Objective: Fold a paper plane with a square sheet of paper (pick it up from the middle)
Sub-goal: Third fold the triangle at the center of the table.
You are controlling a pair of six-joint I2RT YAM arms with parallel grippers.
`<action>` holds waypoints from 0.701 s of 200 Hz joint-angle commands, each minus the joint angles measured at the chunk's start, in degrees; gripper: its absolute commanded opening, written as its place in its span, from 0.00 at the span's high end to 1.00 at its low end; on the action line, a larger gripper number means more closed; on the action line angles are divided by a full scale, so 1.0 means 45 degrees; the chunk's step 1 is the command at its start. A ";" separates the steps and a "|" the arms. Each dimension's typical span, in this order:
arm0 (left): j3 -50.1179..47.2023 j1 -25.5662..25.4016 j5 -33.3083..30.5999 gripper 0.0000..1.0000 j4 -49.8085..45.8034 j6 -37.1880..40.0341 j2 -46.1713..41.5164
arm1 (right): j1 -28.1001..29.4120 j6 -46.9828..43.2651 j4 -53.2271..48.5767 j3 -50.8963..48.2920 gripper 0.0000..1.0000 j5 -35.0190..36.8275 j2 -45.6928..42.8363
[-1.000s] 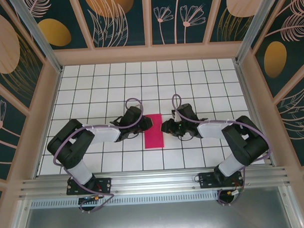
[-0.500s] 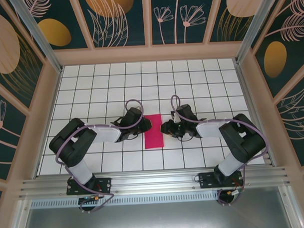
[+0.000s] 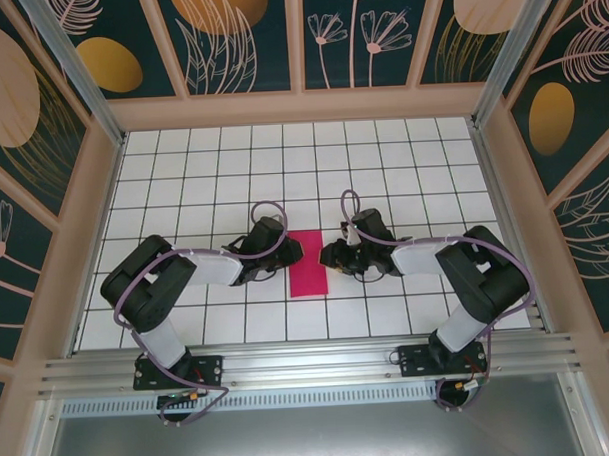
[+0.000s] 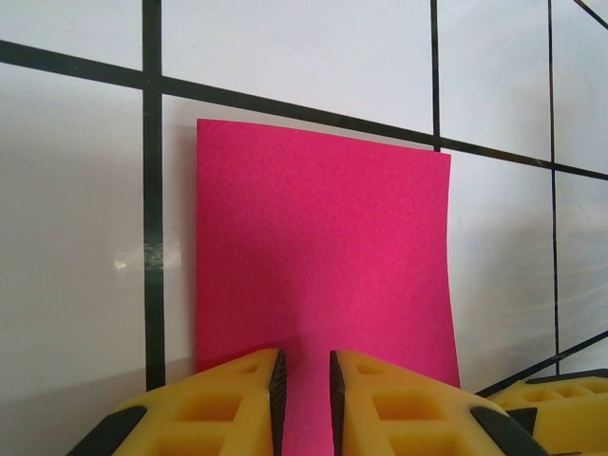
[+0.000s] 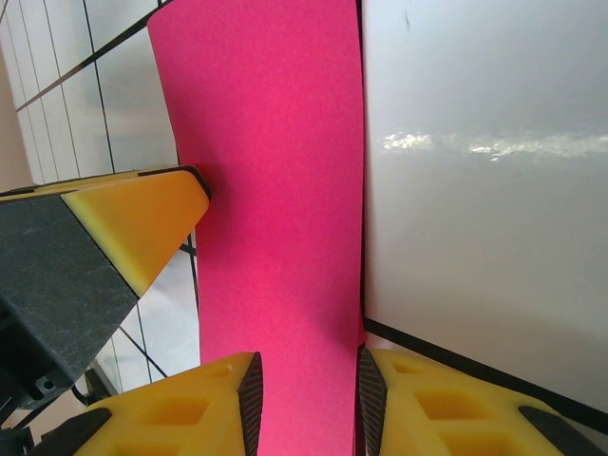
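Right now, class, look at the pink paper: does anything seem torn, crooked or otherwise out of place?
Nothing stands out. The square sheet of paper lies flat on the tiled table as a narrow rectangle, with no tear or crumple visible; only one edge bows slightly in the left wrist view.

We see a tabletop (image 3: 382, 155) of glossy white tiles ruled by dark grid lines. It is boxed in on the left, far and right sides by walls (image 3: 238, 40) of dark teal panels painted with peach and gold leaves and flowers, set in pale wooden frames. Silver metal posts (image 3: 74, 66) slant up at the far corners. Along the near edge runs an aluminium rail (image 3: 309, 360), with a grey metal sheet (image 3: 312, 438) nearer still. Soft light leaves pale glare (image 5: 475, 142) on the tiles.
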 commanded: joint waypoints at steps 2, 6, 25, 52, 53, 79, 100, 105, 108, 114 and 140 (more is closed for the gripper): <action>-0.0231 0.0071 -0.0087 0.78 -0.0099 -0.0071 0.0061 | 0.0117 0.0152 0.0045 0.0208 0.63 -0.0167 0.0240; -0.0220 0.0077 -0.0051 0.78 -0.0099 -0.0071 0.0071 | 0.0134 0.0164 0.0056 0.0198 0.64 -0.0142 0.0243; -0.0200 0.0061 0.0054 0.78 -0.0079 -0.0057 0.0109 | 0.0164 0.0303 0.0289 0.0093 0.64 -0.0193 0.0226; -0.0220 0.0069 0.0079 0.77 -0.0041 -0.0107 0.0106 | 0.0198 0.0389 0.0460 0.0093 0.63 -0.0370 0.0291; -0.0220 0.0065 0.0084 0.77 -0.0042 -0.0100 0.0105 | 0.0203 0.0397 0.0477 0.0092 0.63 -0.0392 0.0296; -0.0181 0.0061 0.0080 0.77 -0.0032 -0.0101 0.0098 | 0.0227 0.0421 0.0825 0.0074 0.65 -0.0754 0.0312; -0.0140 0.0064 0.0110 0.77 -0.0026 -0.0122 0.0098 | 0.0228 0.0517 0.0983 0.0061 0.65 -0.0792 0.0337; -0.0134 0.0070 0.0129 0.77 -0.0032 -0.0127 0.0085 | 0.0227 0.0548 0.1025 0.0023 0.65 -0.0739 0.0308; -0.0136 0.0062 0.0130 0.77 -0.0041 -0.0118 0.0075 | 0.0225 0.0558 0.1058 0.0014 0.65 -0.0711 0.0292; -0.0129 0.0063 0.0135 0.77 -0.0040 -0.0118 0.0041 | 0.0191 0.0592 0.1060 -0.0007 0.65 -0.0681 0.0290; -0.0141 0.0064 0.0138 0.77 -0.0121 0.0020 -0.0070 | 0.0200 0.0482 0.0836 0.0189 0.66 -0.0599 0.0350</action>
